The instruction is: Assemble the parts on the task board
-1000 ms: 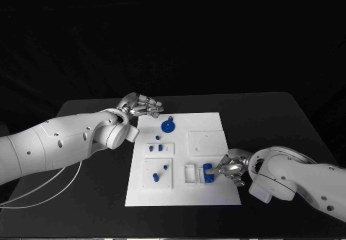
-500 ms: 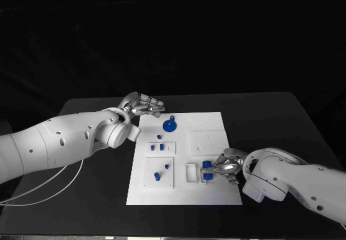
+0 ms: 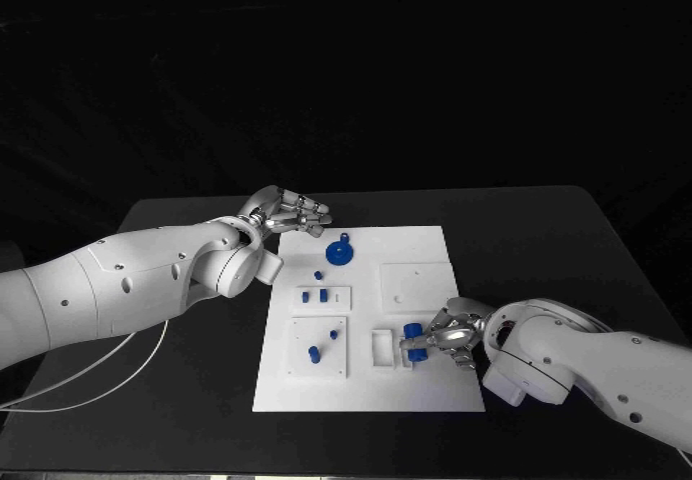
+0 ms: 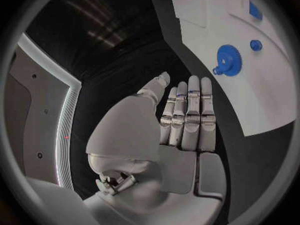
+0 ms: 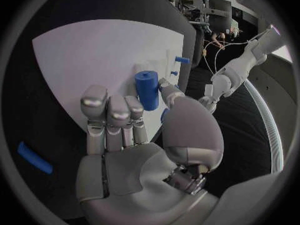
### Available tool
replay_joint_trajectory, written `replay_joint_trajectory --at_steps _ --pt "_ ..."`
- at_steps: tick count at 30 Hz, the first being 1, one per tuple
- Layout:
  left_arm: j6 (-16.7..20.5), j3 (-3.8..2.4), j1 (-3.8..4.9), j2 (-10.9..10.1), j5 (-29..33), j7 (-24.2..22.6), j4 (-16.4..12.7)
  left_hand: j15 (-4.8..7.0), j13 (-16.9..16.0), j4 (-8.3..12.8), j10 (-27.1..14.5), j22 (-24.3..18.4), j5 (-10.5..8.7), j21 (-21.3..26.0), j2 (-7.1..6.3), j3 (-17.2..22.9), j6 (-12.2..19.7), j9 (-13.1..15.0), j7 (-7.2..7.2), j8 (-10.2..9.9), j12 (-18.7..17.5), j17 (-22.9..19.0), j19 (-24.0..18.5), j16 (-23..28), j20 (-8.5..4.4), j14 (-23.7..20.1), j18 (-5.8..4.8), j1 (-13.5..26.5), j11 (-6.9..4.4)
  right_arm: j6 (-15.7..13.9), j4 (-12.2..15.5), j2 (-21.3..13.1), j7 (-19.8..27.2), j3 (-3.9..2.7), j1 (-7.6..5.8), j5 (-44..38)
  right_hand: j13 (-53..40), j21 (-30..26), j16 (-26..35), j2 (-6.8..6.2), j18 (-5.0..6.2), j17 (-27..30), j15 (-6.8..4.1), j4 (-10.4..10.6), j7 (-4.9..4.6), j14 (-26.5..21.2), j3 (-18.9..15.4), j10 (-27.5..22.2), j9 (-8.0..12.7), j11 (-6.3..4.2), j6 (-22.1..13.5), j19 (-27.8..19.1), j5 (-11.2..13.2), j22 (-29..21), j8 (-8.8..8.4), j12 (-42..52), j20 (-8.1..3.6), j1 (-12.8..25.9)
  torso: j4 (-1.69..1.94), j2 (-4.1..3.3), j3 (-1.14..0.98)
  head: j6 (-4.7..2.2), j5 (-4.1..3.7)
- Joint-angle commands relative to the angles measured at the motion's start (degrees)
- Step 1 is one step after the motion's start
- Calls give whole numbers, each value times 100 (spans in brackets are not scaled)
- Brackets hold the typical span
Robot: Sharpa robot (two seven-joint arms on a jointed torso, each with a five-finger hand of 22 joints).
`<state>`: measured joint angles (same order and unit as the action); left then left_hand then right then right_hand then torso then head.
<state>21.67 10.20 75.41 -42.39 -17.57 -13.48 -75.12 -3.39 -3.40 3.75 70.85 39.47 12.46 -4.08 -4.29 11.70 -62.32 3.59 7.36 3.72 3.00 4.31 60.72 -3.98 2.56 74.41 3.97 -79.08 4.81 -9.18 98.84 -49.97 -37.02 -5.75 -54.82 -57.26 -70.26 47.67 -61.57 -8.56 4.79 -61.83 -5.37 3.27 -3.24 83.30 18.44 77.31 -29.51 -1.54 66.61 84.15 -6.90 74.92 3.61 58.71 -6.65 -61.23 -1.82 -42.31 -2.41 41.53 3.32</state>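
While gripped, blue cylinder (image 5: 147,89) fills right hand (image 5: 134,135).

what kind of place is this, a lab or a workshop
Likely a robotics lab or test bench: a black table against a dark backdrop, a white task board with small blue parts, and cables and equipment at the room's edge.

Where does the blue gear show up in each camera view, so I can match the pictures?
Head view: the blue gear lies on the far end of the task board, just right of the left hand.
Left wrist view: the gear lies on the board beyond the fingers.
Right wrist view: I cannot find it.
Shared landmark: the white task board.
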Motion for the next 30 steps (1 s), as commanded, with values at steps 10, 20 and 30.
replay_joint_trajectory --at_steps 10,20,30 --pt "-81 -2 3 -15 31 -14 -16 -34 2 -16 -23 -25 28 6 15 -3 28 -3 -2 -15 32 11 39 19 2 -2 -67 -57 28 -404 291 -232 28 6 18 180 39 82 -65 281 -113 -45 -10 -208 87 14 43 25 2126 -90 309 324 -75 547 7 -50 -5 12 -6 0 0 5 33" --pt "-82 -1 4 -20 31 -9 -16 -34 2 -16 -23 -25 28 6 15 -3 28 -3 -2 -15 32 11 39 19 2 -2 -67 -57 28 -366 596 -313 -1 -120 -44 291 74 93 -91 275 -125 -86 -12 -147 103 19 -12 44 2204 -101 387 322 -56 552 2 -74 -9 38 -6 -3 8 21 57" --pt "-90 1 4 -2 31 3 -15 -34 2 -16 -23 -25 28 6 15 -3 28 -3 -2 -15 32 11 39 19 2 -2 -67 -57 28 -140 587 -189 -163 -105 -74 313 105 102 -83 215 -132 -101 -8 -14 100 19 -26 38 2278 -96 410 318 84 559 3 -97 -7 28 0 -1 11 38 63"
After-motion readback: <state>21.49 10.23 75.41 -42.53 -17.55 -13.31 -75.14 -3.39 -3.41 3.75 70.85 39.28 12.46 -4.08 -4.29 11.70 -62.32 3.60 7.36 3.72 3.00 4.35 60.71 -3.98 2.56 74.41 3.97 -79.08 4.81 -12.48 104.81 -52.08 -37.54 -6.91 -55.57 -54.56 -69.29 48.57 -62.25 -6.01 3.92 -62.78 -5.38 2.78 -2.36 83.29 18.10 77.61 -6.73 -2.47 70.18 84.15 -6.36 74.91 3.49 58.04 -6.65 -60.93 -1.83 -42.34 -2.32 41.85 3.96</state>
